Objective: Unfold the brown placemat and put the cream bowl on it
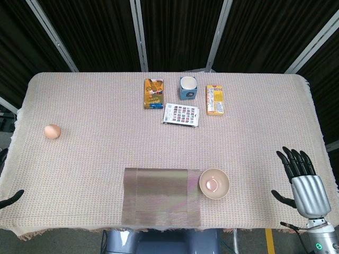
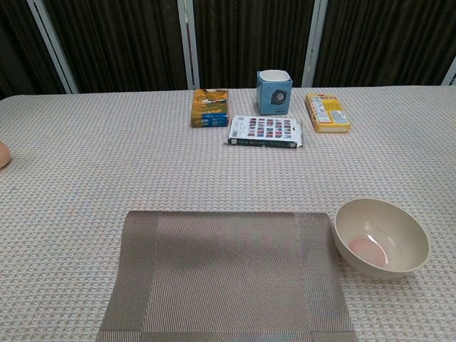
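Right robot hand (image 1: 303, 180) at the near right edge of the desk (image 1: 95, 159), palm facing down, back of the hand toward the head camera, dark fingers straight and spread apart, thumb out to the side, holding nothing. Silver palm body, black fingers. Left robot hand (image 1: 11, 198) only shows as two dark finger parts at the near left desk edge; its fingers are apart. Neither robot hand shows in the chest view.

One brown placemat (image 1: 161, 196), woven ribbed texture, rectangular, lying flat at the near centre of the desk, with woven bands along its edges. One cream bowl (image 1: 214, 183), round, smooth, glossy, pinkish patch on its inside bottom, upright on the desk just beside the placemat's right edge, touching or nearly touching it, not on it.

Desk covered by a beige waffle-weave cloth. Far centre: one orange flat box (image 1: 153, 93), one blue-and-white cube-shaped container (image 1: 188, 88), one yellow flat box (image 1: 214, 100), one flat packet with coloured squares (image 1: 181, 114). One small round peach-coloured object (image 1: 52, 131) well apart at the left
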Controlling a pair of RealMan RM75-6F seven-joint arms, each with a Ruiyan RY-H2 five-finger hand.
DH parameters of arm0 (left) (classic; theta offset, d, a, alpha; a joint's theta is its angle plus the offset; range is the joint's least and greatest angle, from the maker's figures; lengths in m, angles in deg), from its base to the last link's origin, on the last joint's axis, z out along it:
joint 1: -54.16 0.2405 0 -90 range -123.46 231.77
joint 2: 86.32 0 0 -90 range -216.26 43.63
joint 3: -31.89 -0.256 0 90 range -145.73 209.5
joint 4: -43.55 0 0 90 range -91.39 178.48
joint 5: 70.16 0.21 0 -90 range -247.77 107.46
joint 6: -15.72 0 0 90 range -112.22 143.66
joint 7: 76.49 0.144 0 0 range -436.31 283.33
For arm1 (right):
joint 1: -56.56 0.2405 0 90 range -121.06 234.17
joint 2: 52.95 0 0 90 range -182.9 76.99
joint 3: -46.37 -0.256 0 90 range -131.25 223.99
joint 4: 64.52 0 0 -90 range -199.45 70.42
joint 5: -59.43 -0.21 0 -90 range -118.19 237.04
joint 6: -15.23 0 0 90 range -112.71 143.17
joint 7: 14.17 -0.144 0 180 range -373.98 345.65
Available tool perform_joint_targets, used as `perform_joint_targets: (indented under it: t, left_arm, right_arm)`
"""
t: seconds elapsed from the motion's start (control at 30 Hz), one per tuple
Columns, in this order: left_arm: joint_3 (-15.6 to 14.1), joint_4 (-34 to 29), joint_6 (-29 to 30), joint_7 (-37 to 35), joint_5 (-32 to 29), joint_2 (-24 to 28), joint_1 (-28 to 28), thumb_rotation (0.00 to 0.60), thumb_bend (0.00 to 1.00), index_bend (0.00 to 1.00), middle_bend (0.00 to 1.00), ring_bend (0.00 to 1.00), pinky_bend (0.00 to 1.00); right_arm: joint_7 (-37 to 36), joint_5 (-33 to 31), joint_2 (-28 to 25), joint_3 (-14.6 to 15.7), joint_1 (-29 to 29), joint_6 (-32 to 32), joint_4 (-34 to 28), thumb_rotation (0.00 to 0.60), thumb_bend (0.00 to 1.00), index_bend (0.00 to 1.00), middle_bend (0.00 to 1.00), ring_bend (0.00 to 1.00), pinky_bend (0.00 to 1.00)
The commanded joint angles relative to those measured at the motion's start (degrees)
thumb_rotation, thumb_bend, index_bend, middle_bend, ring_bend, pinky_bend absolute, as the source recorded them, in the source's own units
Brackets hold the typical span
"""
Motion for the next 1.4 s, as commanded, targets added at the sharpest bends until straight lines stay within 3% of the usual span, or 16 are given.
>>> perform_joint_targets:
  t: [0.03, 0.33, 0.47, 0.77, 1.3, 1.4]
  left_arm:
    - [0.03, 0.07, -0.21, 0.14, -0.19, -0.07, -0.09, 0.6, 0.0, 0.0, 0.0, 0.0, 0.0]
    - [0.06, -0.2, -0.11, 0.77, -0.29, -0.3, -0.01, 0.6, 0.0, 0.0, 0.0, 0.0, 0.0]
    - [0.49, 0.05, -0.6, 1.48, -0.77, -0.67, -0.5, 0.6, 0.0, 0.0, 0.0, 0.0, 0.0]
    - [1.68, 0.82, -4.18, 4.33, -4.42, -2.34, -2.6, 0.6, 0.0, 0.0, 0.0, 0.0, 0.0]
    - [2.26, 1.5, -5.7, 7.28, -7.02, -4.08, -3.73, 0.6, 0.0, 0.0, 0.0, 0.0, 0.0]
    - [2.22, 1.47, -5.49, 7.14, -6.92, -4.02, -3.68, 0.6, 0.0, 0.0, 0.0, 0.0, 0.0]
  right_arm:
    - [0.02, -0.13, 0.07, 0.01, 0.06, 0.18, -0.05, 0.6, 0.0, 0.0, 0.0, 0.0, 0.0]
    - [0.88, 0.39, 1.87, 1.87, 0.36, 2.83, 0.0, 0.6, 0.0, 0.0, 0.0, 0.0, 0.0]
    - [0.7, 1.24, 3.84, 4.75, 2.36, 9.54, 1.4, 0.6, 0.0, 0.02, 0.0, 0.0, 0.0]
    - [0.9, 1.04, 7.96, 6.16, 8.23, 21.75, 6.79, 0.6, 0.0, 0.09, 0.0, 0.0, 0.0]
    - [4.95, 2.16, 17.63, 5.76, 11.62, 25.02, 13.84, 0.6, 0.0, 0.14, 0.0, 0.0, 0.0]
    - [6.22, 2.62, 19.9, 5.76, 12.13, 25.09, 15.77, 0.6, 0.07, 0.22, 0.0, 0.0, 0.0]
